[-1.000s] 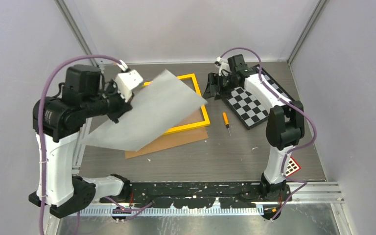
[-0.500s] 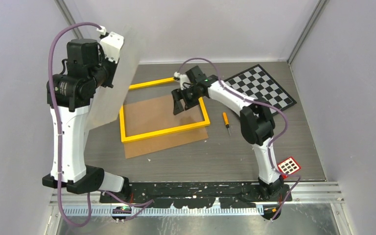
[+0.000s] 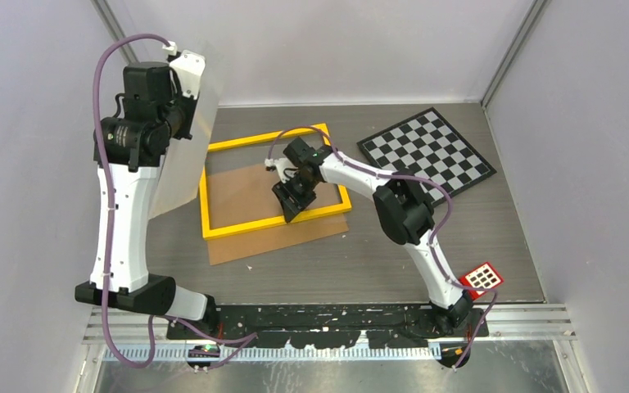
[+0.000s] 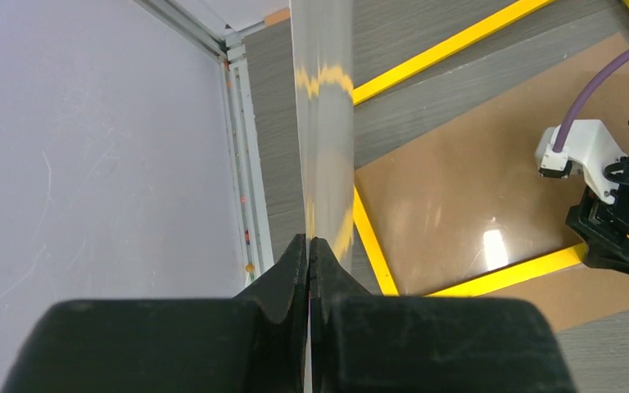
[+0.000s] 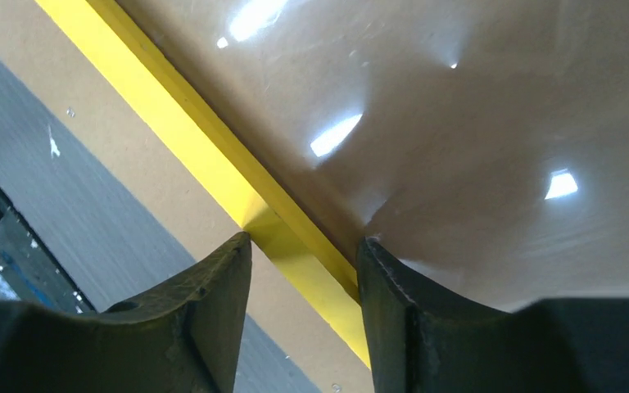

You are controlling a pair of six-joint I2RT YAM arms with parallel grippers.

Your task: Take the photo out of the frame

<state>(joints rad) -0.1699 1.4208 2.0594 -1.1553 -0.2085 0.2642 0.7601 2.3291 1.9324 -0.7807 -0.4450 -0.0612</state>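
My left gripper is raised high by the left wall and is shut on the top edge of the photo. The photo hangs down showing its pale grey back, and appears edge-on above the pinched fingertips in the left wrist view. The yellow frame lies flat on the table over a brown backing board. My right gripper is down on the frame's near rail. Its jaws are closing across the rail, one fingertip outside and one inside on the glossy pane.
A black-and-white checkerboard lies at the back right. A small red tag sits by the right arm's base. The grey side walls stand close on both sides, and a metal rail runs along the left wall.
The left arm swung the photo from over the frame to the left wall. The right arm came from beside the checkerboard to the frame's near rail and narrowed its jaws.
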